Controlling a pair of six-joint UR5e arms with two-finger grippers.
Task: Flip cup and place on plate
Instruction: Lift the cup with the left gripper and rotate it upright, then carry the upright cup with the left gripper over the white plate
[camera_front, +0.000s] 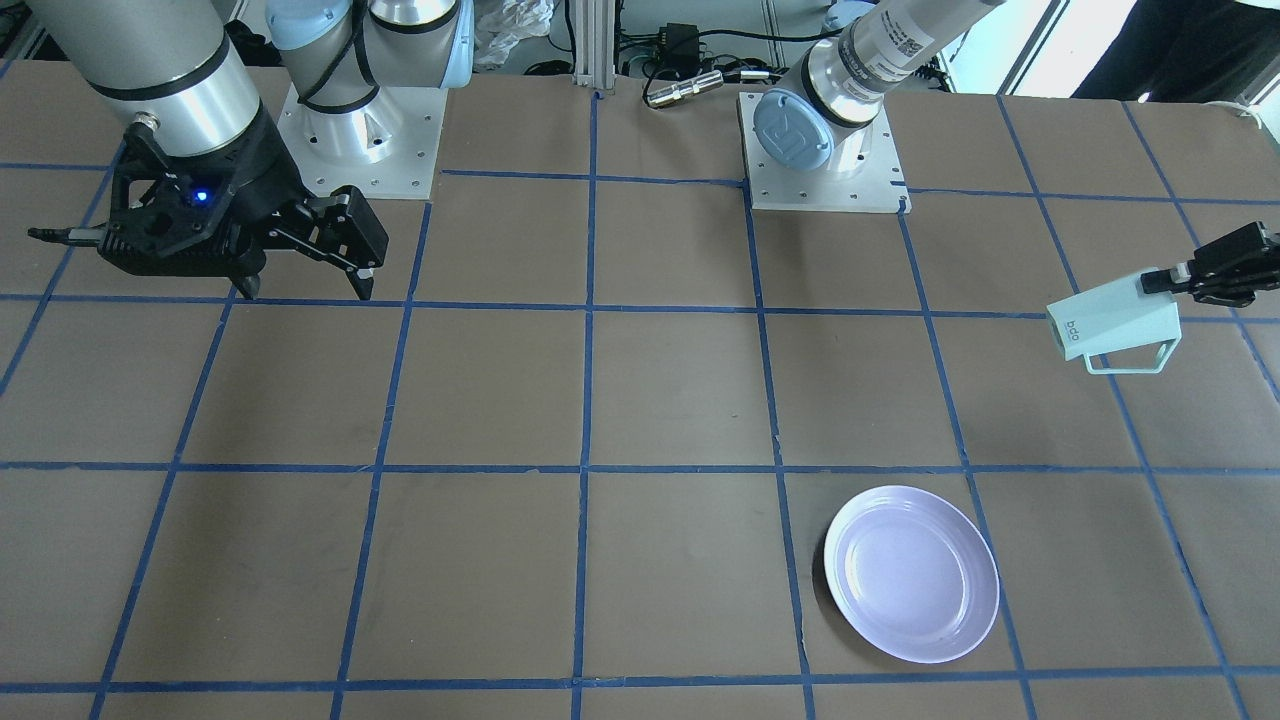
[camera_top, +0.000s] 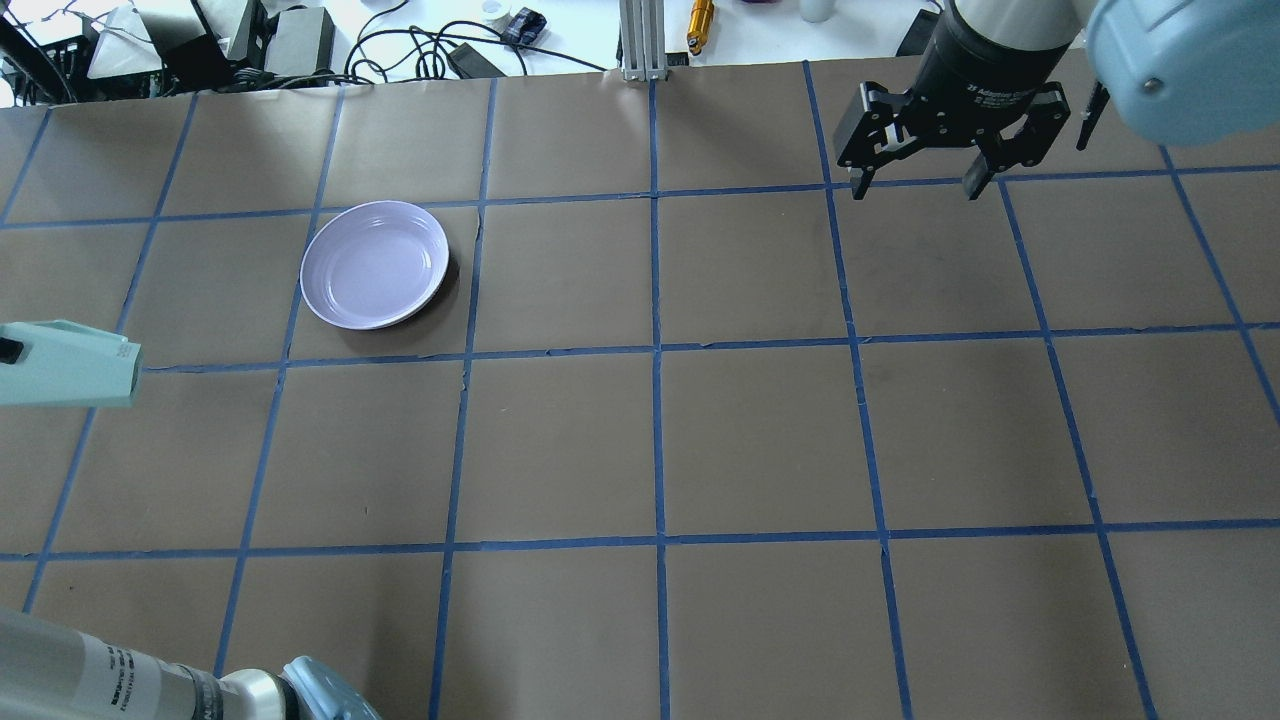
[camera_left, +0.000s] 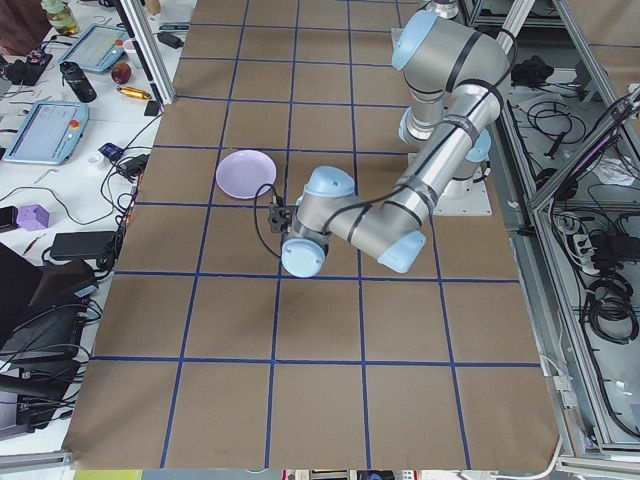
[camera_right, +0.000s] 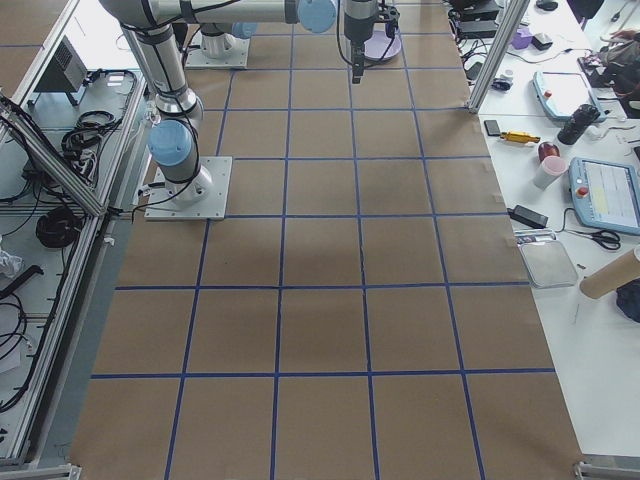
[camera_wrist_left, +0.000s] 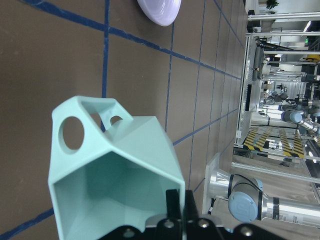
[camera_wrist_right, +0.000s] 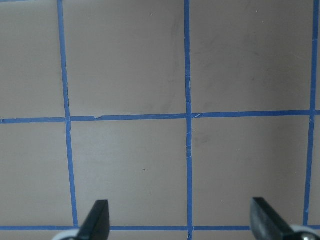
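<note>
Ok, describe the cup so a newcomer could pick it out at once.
On the brown table with the blue tape grid, look to the left gripper at the right edge of the front-facing view. Its jaws hold the cup, tipped on its side. It is the only mint-green, faceted piece, with an angular handle and dark lettering near its base, unlike the round lavender plate lying flat.

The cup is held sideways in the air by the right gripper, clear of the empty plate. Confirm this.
Not quite: the left gripper holds the cup, not the right. The overhead exterior view shows the cup at its left edge, while the right gripper hangs open and empty. The rest stands: the cup is sideways in the air, clear of the empty plate.
</note>
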